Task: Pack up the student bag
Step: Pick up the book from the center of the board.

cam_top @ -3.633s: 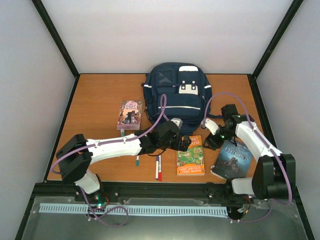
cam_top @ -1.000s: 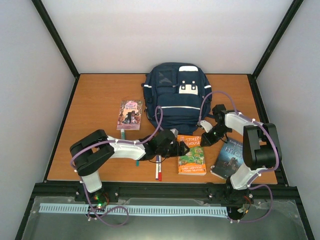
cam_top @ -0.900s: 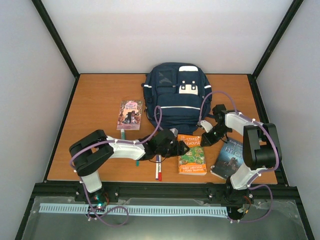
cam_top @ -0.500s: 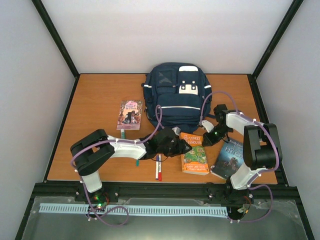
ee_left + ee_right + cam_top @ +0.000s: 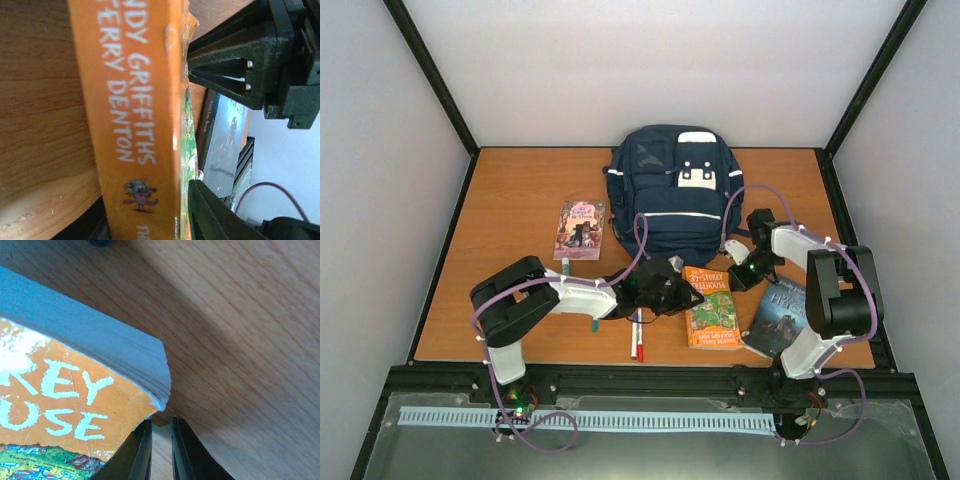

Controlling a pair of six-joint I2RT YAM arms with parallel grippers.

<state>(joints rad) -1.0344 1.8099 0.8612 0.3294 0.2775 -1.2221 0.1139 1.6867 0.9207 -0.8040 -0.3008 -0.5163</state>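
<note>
The student bag (image 5: pixel 670 195) lay at upper centre of the table (image 5: pixel 510 210). The left gripper (image 5: pixel 685 292), jaws apart, sat at the spine of 1 orange book (image 5: pixel 713 312). The right gripper (image 5: pixel 740 272), jaws almost together on nothing, sat at that book's upper right corner.

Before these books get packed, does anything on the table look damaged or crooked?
Yes. The orange paperback book lies slightly skewed on the brown wooden table, and its cover is worn: the corner in the right wrist view is creased and frayed, and the edge by the spine is ragged.
</note>
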